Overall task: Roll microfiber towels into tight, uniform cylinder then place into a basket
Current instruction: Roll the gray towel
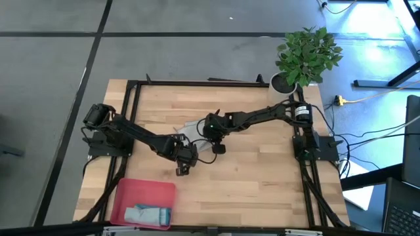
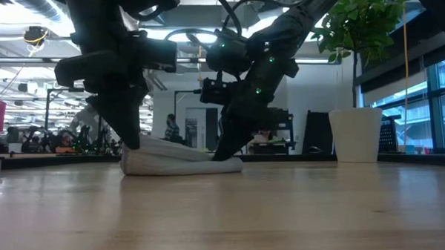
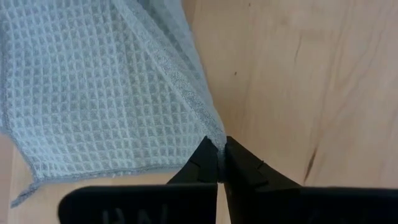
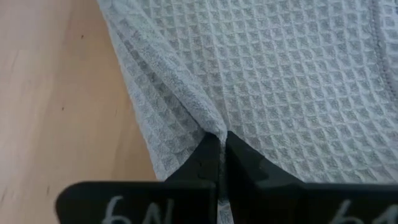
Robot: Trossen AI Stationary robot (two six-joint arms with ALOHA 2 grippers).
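The grey towel (image 1: pixel 190 131) lies mid-tabletop, toward the far edge. Left pincer (image 3: pixel 219 160) and right pincer (image 4: pixel 219 149) each pinch its hem. Soft, light waffle cloth should sag and slip; hemmed edges look like the firmest hold.

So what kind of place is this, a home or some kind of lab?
Most likely a robotics lab or workshop, not a home. The wooden table sits in a black metal frame on a grey floor, and the low view shows an open hall with exposed ceiling ducts and equipment behind.
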